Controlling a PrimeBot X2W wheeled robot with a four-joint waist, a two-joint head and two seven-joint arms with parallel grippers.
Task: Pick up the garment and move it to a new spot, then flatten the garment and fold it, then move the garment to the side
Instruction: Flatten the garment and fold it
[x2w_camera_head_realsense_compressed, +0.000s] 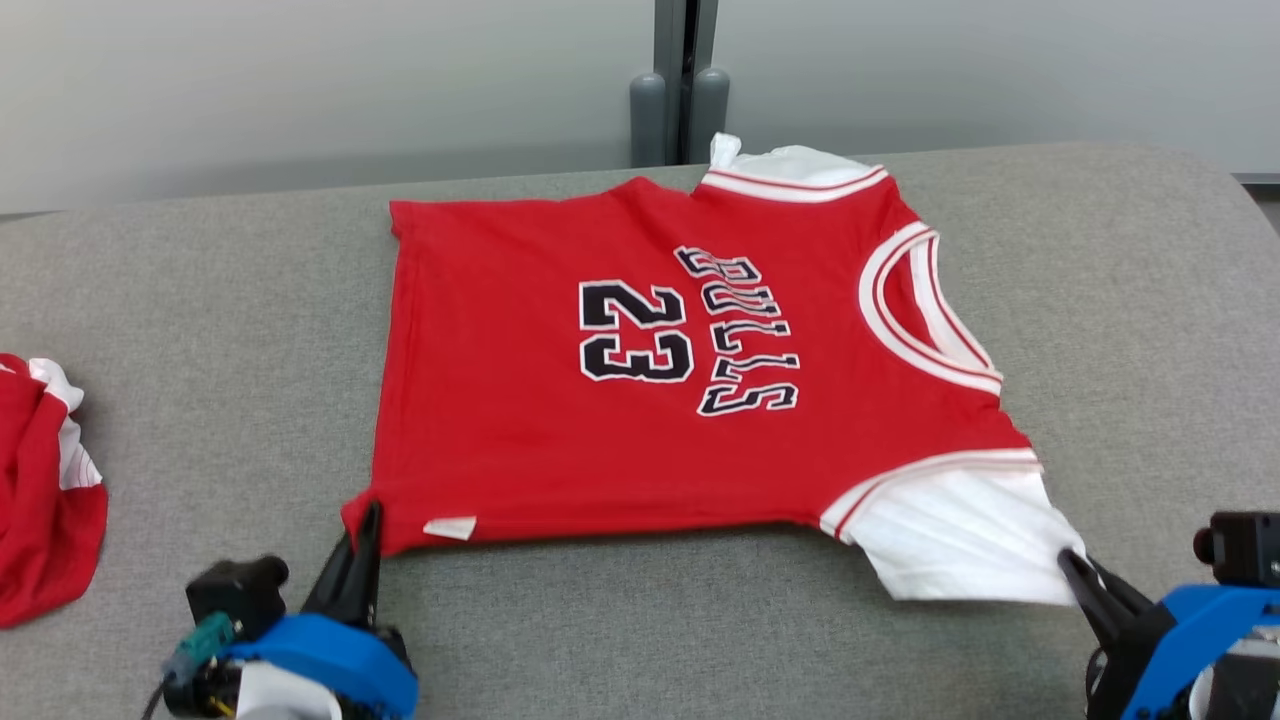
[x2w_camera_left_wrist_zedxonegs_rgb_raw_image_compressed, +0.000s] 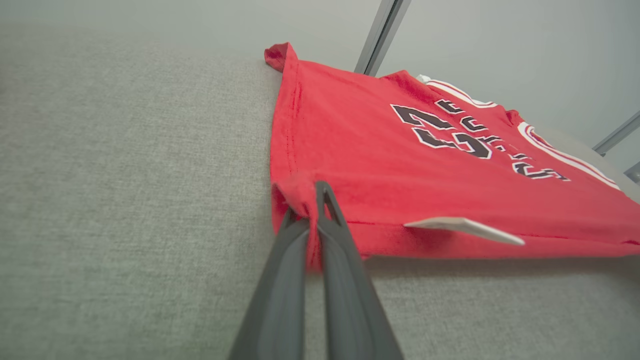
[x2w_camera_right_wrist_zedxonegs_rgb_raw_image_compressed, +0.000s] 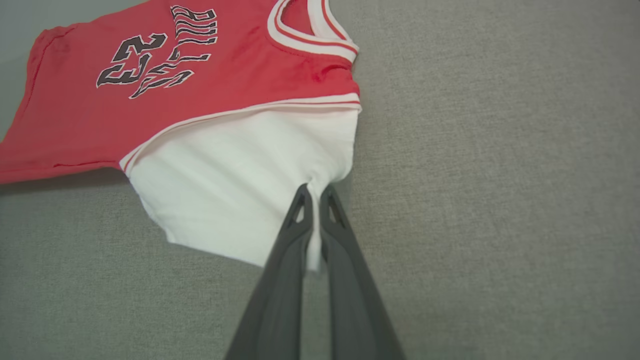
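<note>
Garment (x2w_camera_head_realsense_compressed: 500, 400) crosswise, top end rightward

Inventory, by count:
- Red "Bulls 23" jersey (x2w_camera_head_realsense_compressed: 500, 300) with white sleeves: one.
- Bunched red-and-white garment (x2w_camera_head_realsense_compressed: 40, 500): one.
- Grippers: two, the left gripper (x2w_camera_head_realsense_compressed: 365, 530) and the right gripper (x2w_camera_head_realsense_compressed: 1070, 560).
- White label (x2w_camera_head_realsense_compressed: 450, 527): one.
- Grey fabric counter (x2w_camera_head_realsense_compressed: 200, 300): one.
- Grey posts (x2w_camera_head_realsense_compressed: 648, 115): two.

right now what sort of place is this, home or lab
Most likely a lab or test workspace, not a home: a grey fabric-covered table, plain pale wall panels joined by a metal post behind it, and a red jersey laid out, a second red garment bunched nearby.
</note>
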